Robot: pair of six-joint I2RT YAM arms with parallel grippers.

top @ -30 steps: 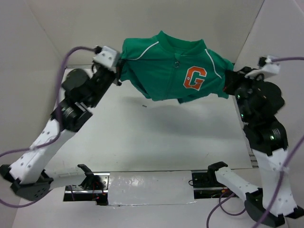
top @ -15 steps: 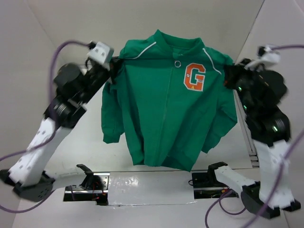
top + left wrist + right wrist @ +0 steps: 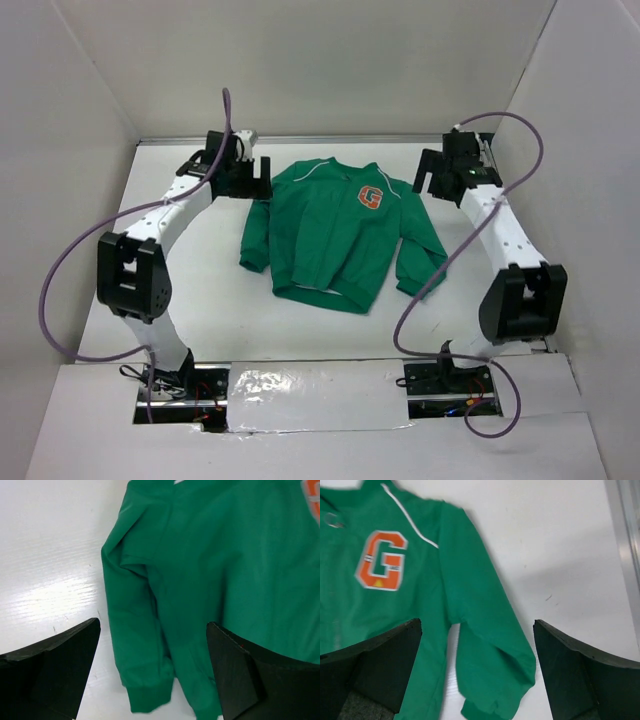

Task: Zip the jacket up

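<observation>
Placement, top view: the small green fabric jacket lies flat, front up, on the white counter, between the left hand and the right hand. Left wrist view: jaws parted wide, nothing held, above one green sleeve. Right wrist view: jaws parted wide, nothing held, above the other sleeve and the orange "G" patch.

Left arm and right arm: white shells, black joints. Left hand and right hand: black wedge fingers. Purple cables run toward 6 o'clock.
</observation>
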